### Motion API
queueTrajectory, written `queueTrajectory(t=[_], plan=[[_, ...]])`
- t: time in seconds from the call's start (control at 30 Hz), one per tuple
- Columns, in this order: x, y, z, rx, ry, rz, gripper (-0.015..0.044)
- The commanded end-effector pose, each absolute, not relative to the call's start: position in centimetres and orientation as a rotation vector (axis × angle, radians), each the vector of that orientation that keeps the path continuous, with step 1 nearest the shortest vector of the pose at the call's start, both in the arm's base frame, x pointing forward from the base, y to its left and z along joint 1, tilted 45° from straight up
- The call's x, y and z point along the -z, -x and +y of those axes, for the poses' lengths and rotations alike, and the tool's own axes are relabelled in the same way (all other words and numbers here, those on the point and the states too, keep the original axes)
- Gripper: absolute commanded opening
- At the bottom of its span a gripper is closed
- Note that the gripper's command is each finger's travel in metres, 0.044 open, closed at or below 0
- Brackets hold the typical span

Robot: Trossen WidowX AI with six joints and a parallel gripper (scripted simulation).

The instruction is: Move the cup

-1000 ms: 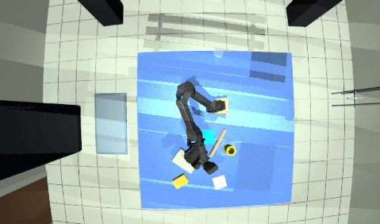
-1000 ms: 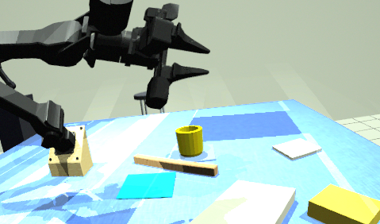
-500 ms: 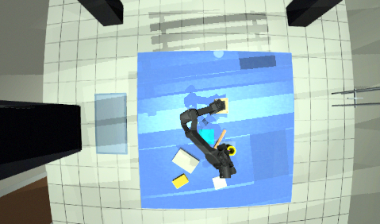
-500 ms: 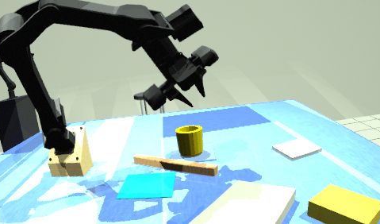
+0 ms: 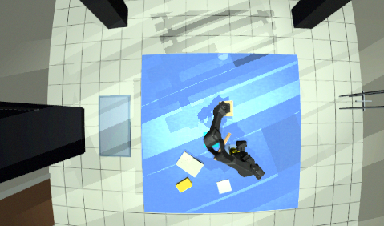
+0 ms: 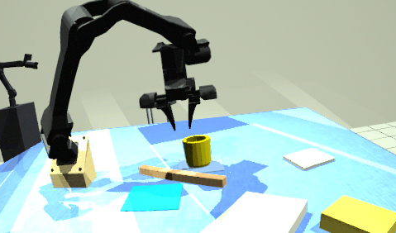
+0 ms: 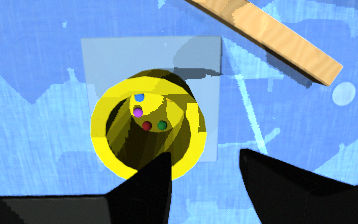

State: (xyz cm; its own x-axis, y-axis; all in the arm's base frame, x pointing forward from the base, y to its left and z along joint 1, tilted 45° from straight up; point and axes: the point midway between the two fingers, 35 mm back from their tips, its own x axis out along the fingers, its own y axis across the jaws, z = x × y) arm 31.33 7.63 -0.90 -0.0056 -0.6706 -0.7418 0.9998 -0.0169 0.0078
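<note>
my gripper (image 6: 181,126): pointing straight down, hovering above the cup, not touching it
my fingers: partly apart, nothing between them; in the wrist view one tip overlaps the cup's near rim, the other sits off to the side over the mat
cup (image 6: 197,150): yellow, upright, standing on the pale grey-blue pad (image 7: 112,60)
marbles (image 7: 146,125): four at the cup bottom: blue, purple, red, green
other pad (image 6: 153,197): cyan square, flat on the blue mat (image 6: 260,140), beyond the wooden bar from the cup
wooden bar (image 6: 183,175): lying flat just in front of the cup, between the two pads
arm base (image 6: 70,163): wooden block, left of the cup
extras: white slab (image 6: 309,158), yellow block (image 6: 360,215), larger white slab (image 6: 264,212), all apart from the cup
</note>
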Motion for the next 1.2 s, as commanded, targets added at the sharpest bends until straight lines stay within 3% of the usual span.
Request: queueTrajectory(t=[0.0,1.17], plan=[[1.1,-31.4,7.6,1.514,-0.653,0.592,0.0167],[4.6,-31.5,4.0,1.514,-0.653,0.591,0.0167]])
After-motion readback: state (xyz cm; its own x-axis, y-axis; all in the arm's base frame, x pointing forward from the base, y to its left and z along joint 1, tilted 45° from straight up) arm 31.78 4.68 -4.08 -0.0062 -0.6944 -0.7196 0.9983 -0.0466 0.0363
